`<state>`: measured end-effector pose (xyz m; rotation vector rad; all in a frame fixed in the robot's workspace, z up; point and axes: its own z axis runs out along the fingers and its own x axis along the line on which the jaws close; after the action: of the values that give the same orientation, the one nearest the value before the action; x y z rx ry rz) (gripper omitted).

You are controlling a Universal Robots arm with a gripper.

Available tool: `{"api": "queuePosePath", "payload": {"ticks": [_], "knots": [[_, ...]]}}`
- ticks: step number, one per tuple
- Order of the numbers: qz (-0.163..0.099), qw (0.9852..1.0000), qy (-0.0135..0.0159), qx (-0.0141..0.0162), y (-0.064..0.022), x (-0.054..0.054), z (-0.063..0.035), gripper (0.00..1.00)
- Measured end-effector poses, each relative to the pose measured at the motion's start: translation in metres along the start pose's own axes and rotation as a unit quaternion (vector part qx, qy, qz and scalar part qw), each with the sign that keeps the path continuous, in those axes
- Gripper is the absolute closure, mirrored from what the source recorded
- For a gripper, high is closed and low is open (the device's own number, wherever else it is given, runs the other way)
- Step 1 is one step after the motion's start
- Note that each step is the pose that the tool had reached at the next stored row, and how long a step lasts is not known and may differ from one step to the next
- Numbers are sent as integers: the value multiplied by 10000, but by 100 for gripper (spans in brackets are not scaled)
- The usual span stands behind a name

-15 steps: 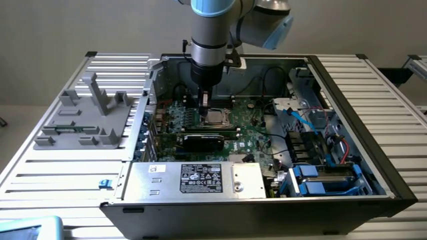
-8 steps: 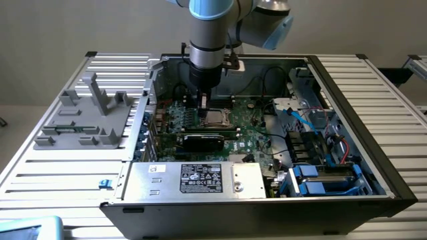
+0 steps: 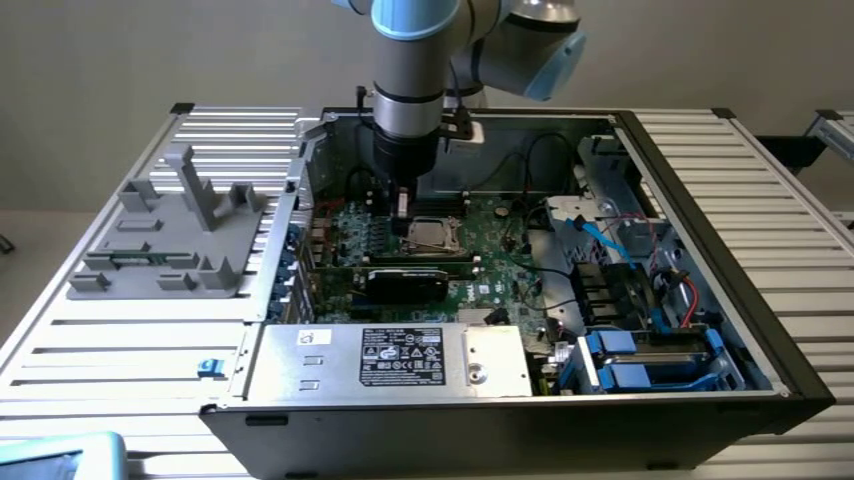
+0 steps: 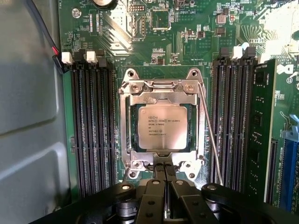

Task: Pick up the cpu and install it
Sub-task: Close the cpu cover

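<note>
The cpu [image 4: 162, 126], a small square chip with a silver-beige printed top, lies flat in the motherboard socket, ringed by the socket's metal frame [image 4: 161, 93]. In the exterior view the cpu [image 3: 430, 233] sits mid-board inside the open computer case [image 3: 787, 370]. My gripper [image 4: 163, 169] is shut, its two dark fingers pressed together with nothing visible between them, the tips at the near edge of the socket frame just beside the chip. From the exterior view the gripper [image 3: 404, 207] hangs straight down into the case, slightly to the exterior view's left of the socket.
Black memory slots [image 4: 93, 126] flank the socket on both sides, and a thin wire lever [image 4: 210, 135] runs along the frame. A grey fixture with upright posts [image 3: 174, 230] stands outside the case on the exterior view's left. Power supply [image 3: 387, 360] and blue drive bays [image 3: 641, 360] fill the case's front.
</note>
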<state>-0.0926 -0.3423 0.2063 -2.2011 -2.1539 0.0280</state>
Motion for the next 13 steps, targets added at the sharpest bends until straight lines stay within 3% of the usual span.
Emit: {"api": "queuePosePath", "payload": {"ticks": [4,13], "knots": [[0,10000,-3,-1,-40,0,2,89],[0,10000,-23,-24,-41,-1,7,89]]}}
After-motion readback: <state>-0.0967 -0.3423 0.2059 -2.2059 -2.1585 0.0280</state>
